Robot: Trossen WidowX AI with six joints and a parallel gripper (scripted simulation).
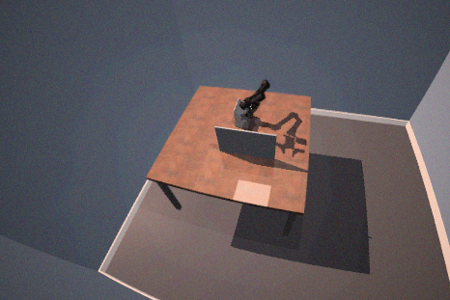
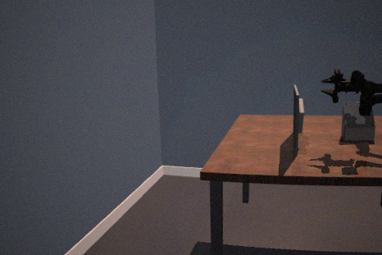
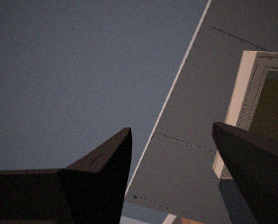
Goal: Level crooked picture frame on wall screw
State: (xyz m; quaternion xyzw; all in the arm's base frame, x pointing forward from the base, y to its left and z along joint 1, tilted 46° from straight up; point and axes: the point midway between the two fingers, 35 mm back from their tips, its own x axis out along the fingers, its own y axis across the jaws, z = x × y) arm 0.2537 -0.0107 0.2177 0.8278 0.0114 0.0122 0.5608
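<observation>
The picture frame [image 2: 302, 106] [image 3: 238, 92] has a pale rim and hangs on the near face of the upright grey panel [image 1: 246, 144] [image 2: 296, 125] [image 3: 185, 95]. In the wrist view only its left part shows, at the right edge. Its top edge slopes less than the thin lines on the panel, so it looks crooked, left side low. The screw and notched strip are hidden. My black gripper [image 2: 322, 86] [image 3: 172, 128] is open and empty, in front of the panel and apart from the frame. The right finger overlaps the frame's lower left corner in the wrist view.
The panel stands across the brown table [image 1: 188, 151] [image 2: 246, 141]. A pale sheet [image 1: 252, 193] lies near the table's edge behind the panel. The arm's grey base [image 1: 242, 120] [image 2: 357, 130] stands on the other side. Arm shadows fall on the table.
</observation>
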